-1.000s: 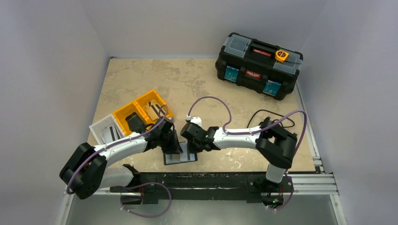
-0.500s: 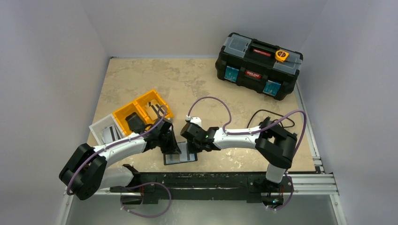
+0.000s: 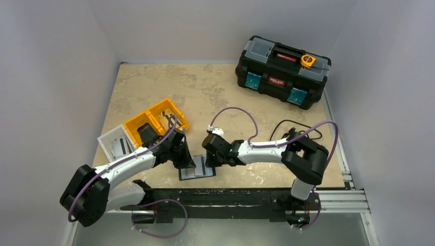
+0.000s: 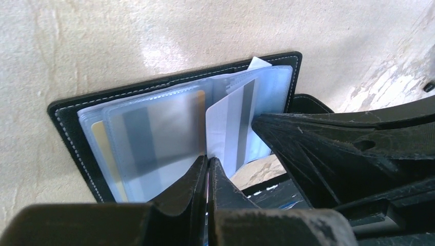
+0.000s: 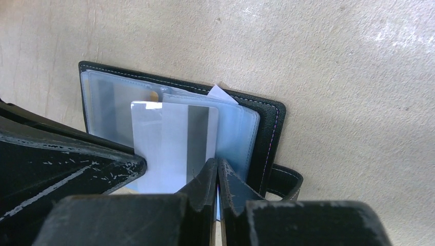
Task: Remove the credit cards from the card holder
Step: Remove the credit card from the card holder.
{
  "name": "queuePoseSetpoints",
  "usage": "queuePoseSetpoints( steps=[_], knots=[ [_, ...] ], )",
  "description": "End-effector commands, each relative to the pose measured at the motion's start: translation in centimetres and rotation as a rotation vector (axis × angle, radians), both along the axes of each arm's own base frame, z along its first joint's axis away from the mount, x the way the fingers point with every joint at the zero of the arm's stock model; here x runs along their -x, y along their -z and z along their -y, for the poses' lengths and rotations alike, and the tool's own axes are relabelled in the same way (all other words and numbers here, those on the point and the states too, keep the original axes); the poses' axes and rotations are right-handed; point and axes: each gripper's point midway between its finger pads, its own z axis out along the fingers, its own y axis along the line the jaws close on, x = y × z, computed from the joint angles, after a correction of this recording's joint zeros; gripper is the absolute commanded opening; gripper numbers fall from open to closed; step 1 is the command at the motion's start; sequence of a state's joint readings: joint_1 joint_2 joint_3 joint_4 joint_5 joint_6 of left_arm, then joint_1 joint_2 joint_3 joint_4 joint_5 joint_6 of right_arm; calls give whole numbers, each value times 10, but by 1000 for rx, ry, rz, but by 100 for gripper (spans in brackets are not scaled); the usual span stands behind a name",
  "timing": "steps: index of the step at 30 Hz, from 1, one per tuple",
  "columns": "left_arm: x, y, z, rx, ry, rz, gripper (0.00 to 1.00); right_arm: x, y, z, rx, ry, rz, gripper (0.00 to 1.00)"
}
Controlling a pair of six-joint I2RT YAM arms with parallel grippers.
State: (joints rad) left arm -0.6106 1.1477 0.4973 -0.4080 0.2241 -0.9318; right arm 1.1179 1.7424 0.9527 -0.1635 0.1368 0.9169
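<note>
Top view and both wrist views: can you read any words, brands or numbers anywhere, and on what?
No text can be read in any view.
toolbox, red label on its front: too small to read.
orange disc on the toolbox lid: dark mark, blurred.
card standing up in the card holder: only a grey stripe, no print.
sleeves: cloudy, nothing legible behind them.

Card holder (image 4: pixel 64 120) was black with white edge stitching, sleeves hazy blue-grey. Credit card (image 4: pixel 228 125) was white with a grey stripe. Second card (image 4: pixel 98 146) showed yellow. Table (image 3: pixel 205 87) was marbled beige. Toolbox (image 3: pixel 281 72) at far right corner was black with blue latches. Bins (image 3: pixel 154 120) by left edge were orange.
</note>
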Motion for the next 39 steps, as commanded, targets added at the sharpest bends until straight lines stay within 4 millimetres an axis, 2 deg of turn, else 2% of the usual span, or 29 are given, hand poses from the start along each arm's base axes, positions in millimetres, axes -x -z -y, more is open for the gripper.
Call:
queuePoseSetpoints(
  steps=[1,16,20,27,32,34,36,39],
  knots=[
    [-5,-10,-8,-18,-12,18,0,12,37,42,151,28,-57,0],
    [0,-34,-28,-36,0,92,0,8,31,37,128,17,-45,0],
    [1,-40,-30,-34,5,116,0,3,15,28,96,5,-18,1],
    [1,-52,-30,-22,17,147,0,-12,-22,9,45,-16,50,8],
    [0,-66,-31,-17,25,176,0,-20,-64,-4,-39,-24,107,23],
    [-1,-73,-32,-20,23,191,0,-22,-84,-8,-76,-23,134,36],
    [-2,-78,-34,-28,17,200,0,-25,-107,-9,-120,-17,169,53],
    [-4,-84,-37,-43,7,211,0,-29,-131,-6,-157,-10,215,77]
  ],
)
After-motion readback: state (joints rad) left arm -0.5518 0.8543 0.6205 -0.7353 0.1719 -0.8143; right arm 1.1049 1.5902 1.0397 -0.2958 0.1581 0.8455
